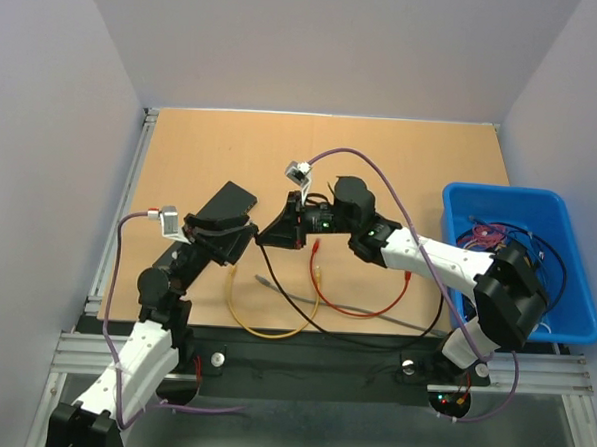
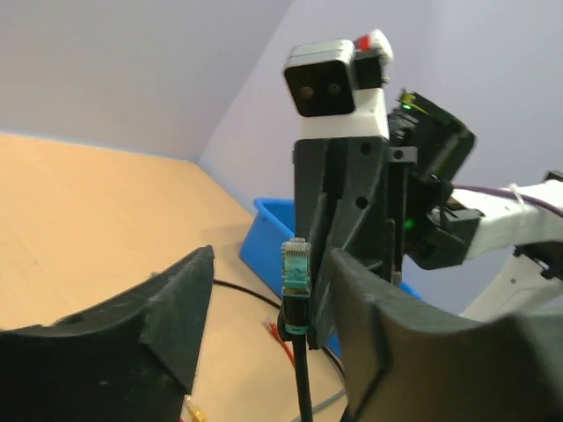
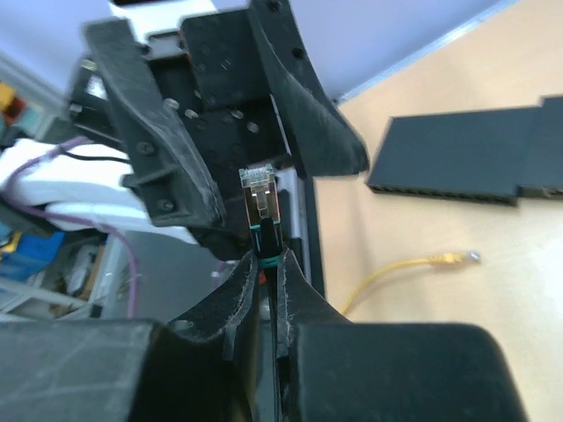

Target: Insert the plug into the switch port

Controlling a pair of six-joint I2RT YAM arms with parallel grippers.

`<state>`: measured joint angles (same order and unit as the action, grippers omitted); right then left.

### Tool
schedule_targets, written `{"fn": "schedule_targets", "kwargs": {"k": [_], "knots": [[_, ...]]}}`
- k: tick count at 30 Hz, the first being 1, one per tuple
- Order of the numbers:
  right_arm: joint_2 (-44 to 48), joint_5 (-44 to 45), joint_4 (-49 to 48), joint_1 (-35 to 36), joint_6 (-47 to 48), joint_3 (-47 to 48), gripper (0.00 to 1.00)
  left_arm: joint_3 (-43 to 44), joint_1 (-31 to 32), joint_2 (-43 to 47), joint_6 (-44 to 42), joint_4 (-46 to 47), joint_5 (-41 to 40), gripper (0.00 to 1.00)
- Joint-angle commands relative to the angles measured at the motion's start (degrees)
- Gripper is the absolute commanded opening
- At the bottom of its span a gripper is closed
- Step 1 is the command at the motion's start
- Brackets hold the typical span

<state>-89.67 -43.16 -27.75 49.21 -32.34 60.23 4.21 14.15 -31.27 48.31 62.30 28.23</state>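
Over the tan desk [image 1: 402, 159], the right end effector [image 3: 266, 264] pinches the Ethernet plug [image 3: 261, 195] by its boot; the left end effector [image 2: 273, 259] gapes around it. The switch [image 3: 457, 163] lies apart, leftward; a loose handover could twist the plug off-line.

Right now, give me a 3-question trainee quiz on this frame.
1. True or false: the right gripper is shut on the plug.
2. The loose cable on the table near the switch is: A green, B yellow, C white.
3. Fill in: the left gripper is ____ (open/shut).
Key: 1 true; 2 B; 3 open.
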Motion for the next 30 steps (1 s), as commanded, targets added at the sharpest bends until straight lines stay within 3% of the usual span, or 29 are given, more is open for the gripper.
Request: {"fn": "schedule_targets", "kwargs": {"k": [1, 3, 4, 6, 7, 11, 16, 21, 23, 30], "knots": [[0.11, 11.55, 11.26, 0.36, 7.96, 2.17, 0.0, 6.42, -0.18, 2.7, -5.94, -14.02, -8.94, 0.73], [-0.07, 17.03, 15.69, 0.19, 10.27, 3.31, 0.0, 9.4, -0.26, 3.93, -7.09, -23.25, -14.14, 0.8], [-1.03, 20.71, 19.27, -0.25, 11.84, 3.67, 0.01, 10.63, -0.27, 4.54, -8.05, -29.46, -20.95, 0.83], [-2.17, 24.59, 22.72, -0.43, 13.35, 5.77, 0.0, 14.4, -0.27, 3.85, -8.85, -34.16, -27.41, 0.89], [-3.92, 27.74, 25.78, -0.52, 14.22, 6.74, 0.01, 15.82, -0.44, 1.41, -9.98, -35.92, -32.4, 0.91], [-10.93, 34.88, 34.24, -0.52, 16.34, 13.15, 0.0, 23.29, -2.36, -9.05, -11.75, -41.73, -37.63, 0.91], [-20.27, 40.15, 40.83, -0.61, 18.18, 21.67, 0.0, 25.58, -11.5, -21.17, -11.4, -34.54, -26.59, 0.91], [-31.06, 44.28, 47.69, -0.52, 19.77, 35.44, 0.01, 29.36, -19.41, -35.23, -13.59, -30.77, -20.95, 0.89], [-33.89, 46.14, 50.24, -0.52, 20.21, 40.81, 0.01, 27.88, -20.82, -38.07, -13.16, -22.89, -15.5, 0.88], [-42.34, 46.93, 55.25, -0.52, 19.68, 50.33, 0.0, 31.81, -21.88, -50.54, -15.79, -17.65, -12.06, 0.86]]}}
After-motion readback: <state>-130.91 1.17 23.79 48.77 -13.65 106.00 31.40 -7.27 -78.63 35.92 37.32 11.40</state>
